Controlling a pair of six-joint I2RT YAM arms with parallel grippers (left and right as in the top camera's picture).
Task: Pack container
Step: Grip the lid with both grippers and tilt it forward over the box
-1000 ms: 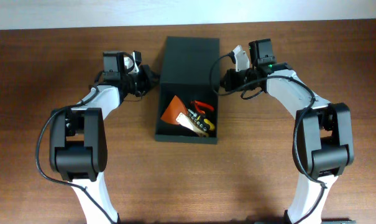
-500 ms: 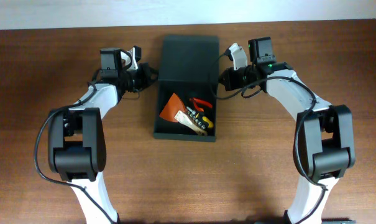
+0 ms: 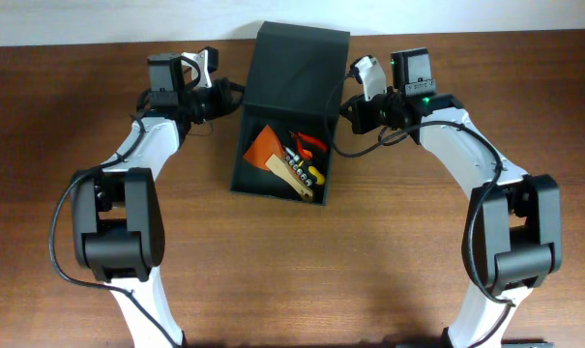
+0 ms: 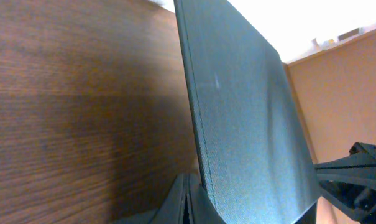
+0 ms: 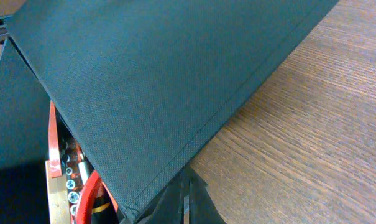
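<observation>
The container (image 3: 273, 189) is a dark green box in the middle of the table, open at the front. Its flap lid (image 3: 298, 66) stands tilted up over the back. Inside lie an orange scraper (image 3: 263, 151), red-handled pliers (image 3: 312, 143) and a yellow-and-black tool (image 3: 307, 175). My left gripper (image 3: 232, 94) is shut, its tips against the lid's left edge (image 4: 250, 112). My right gripper (image 3: 349, 111) is shut, its tips under the lid's right edge (image 5: 150, 81). The tools show under the lid in the right wrist view (image 5: 69, 180).
The brown wooden table (image 3: 389, 242) lies all round the box. A white wall strip (image 3: 99, 19) runs along the table's far edge, just behind the lid.
The lid has risen from lying flat behind the box to standing tilted over it. Both grippers have moved toward the far edge with it. The box has turned slightly.
</observation>
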